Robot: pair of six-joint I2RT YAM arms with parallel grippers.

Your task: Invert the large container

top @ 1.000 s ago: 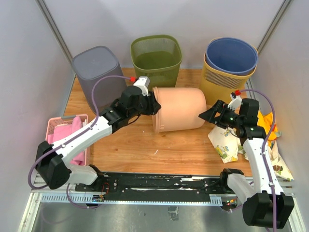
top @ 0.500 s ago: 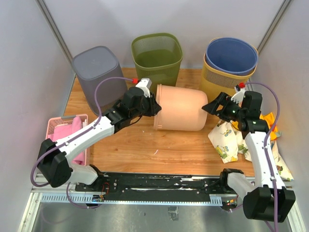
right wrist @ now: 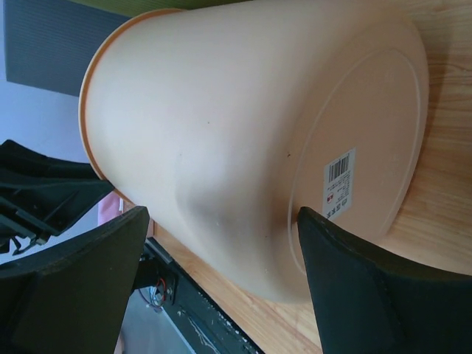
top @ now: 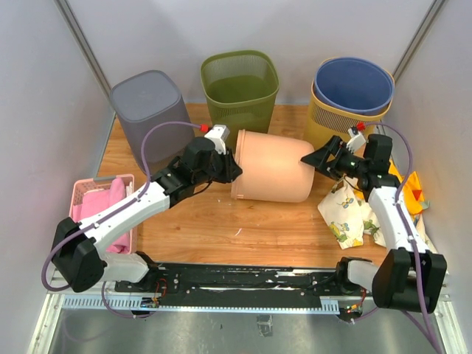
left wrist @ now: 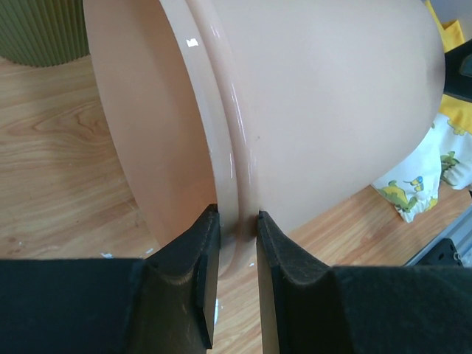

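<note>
**Rim pinched, right arm in at the base!**
The bin (top: pixel 273 166) lies on its side on the table (top: pixel 221 221), mouth leftward, between the arms. The left gripper (left wrist: pixel 236 221) has just nipped shut on its rim, and the right gripper (top: pixel 313 158), jaws spread wide, has swung up to its bottom, so the flip looks ready. I can't tell whether the right fingers touch, and the bin's inside is hidden.

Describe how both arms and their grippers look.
Left arm and right arm match: white tubular links, black joints, a lilac cable looping along each, and a red connector by the wrist. Left gripper and right gripper are black, with two flat wedge-shaped fingers.
</note>
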